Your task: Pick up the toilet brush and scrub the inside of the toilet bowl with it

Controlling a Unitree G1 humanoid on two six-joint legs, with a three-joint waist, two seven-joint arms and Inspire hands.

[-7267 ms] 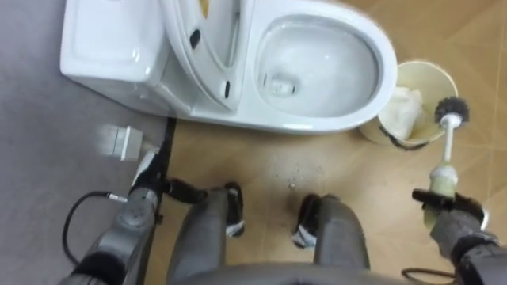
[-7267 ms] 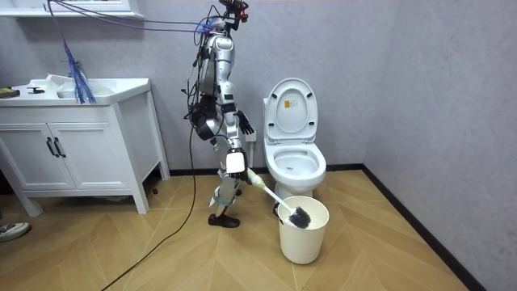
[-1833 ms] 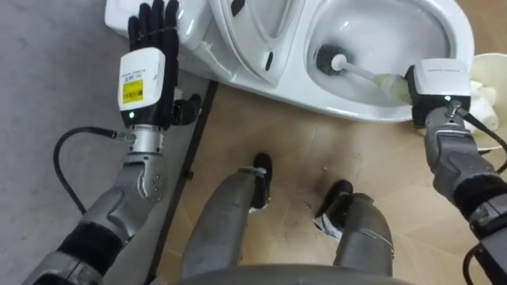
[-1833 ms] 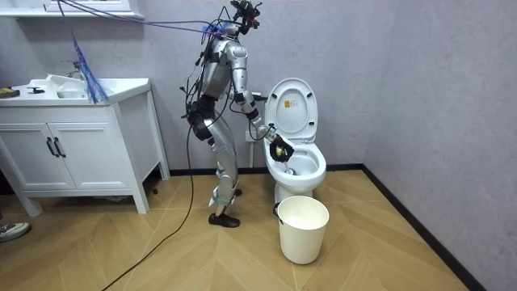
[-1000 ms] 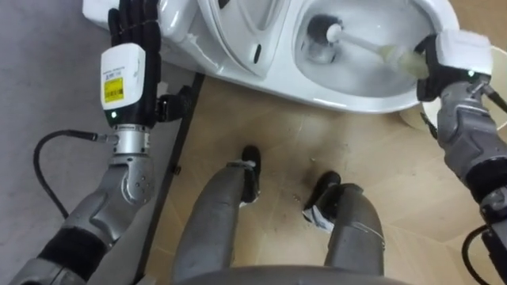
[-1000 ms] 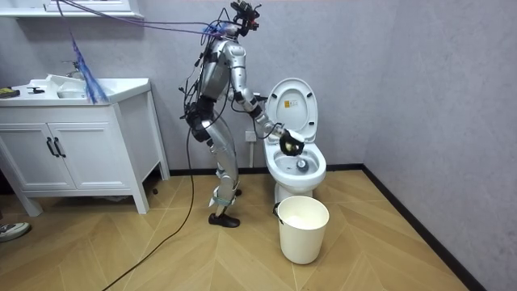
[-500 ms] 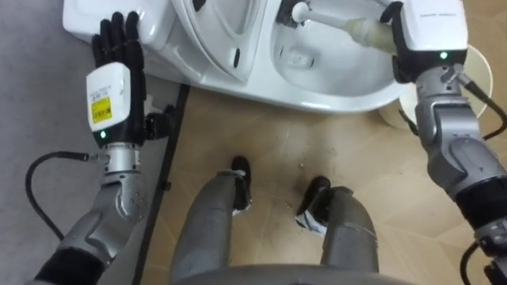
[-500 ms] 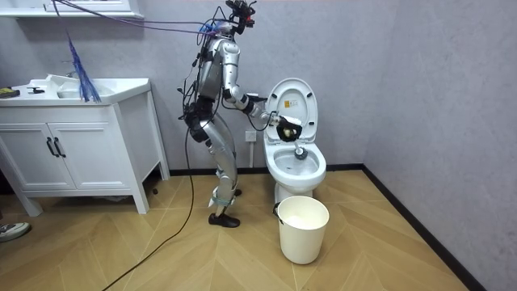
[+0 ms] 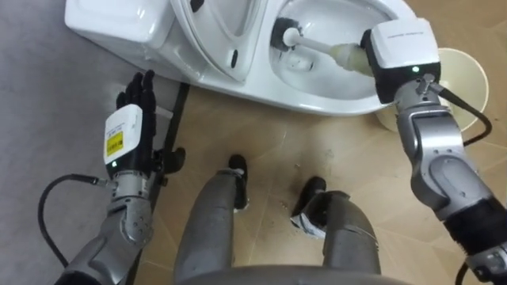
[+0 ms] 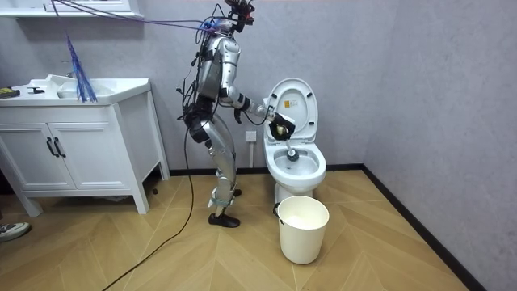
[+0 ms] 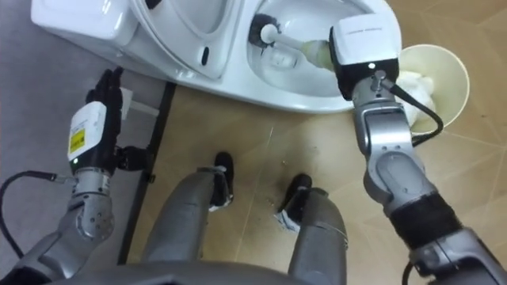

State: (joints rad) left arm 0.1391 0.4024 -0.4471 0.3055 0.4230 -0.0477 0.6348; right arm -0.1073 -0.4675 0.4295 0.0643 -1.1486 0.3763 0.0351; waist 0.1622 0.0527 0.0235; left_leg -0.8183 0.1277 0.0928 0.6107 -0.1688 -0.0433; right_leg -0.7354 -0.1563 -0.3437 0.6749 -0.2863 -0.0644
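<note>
The brush [image 9: 313, 46] slants down into the toilet [image 9: 261, 85], with its dark head toward the back of the bowl. Its pale grip runs into the right robot hand [image 9: 400, 47], which hangs over the bowl's front rim. The fingers there are mostly hidden under the hand's back, but they appear to be curled round the grip. The left robot hand [image 9: 129, 136] is flat, straight-fingered and empty, in front of the wall beside the tank. Half a second ago its fingertips lay against the tank; now they are clear of it. A bucket [image 11: 447, 67] stands just beside the toilet's front.

Glossy ceramic toilet [image 9: 261, 85], matt wooden floor [image 9: 273, 162]
</note>
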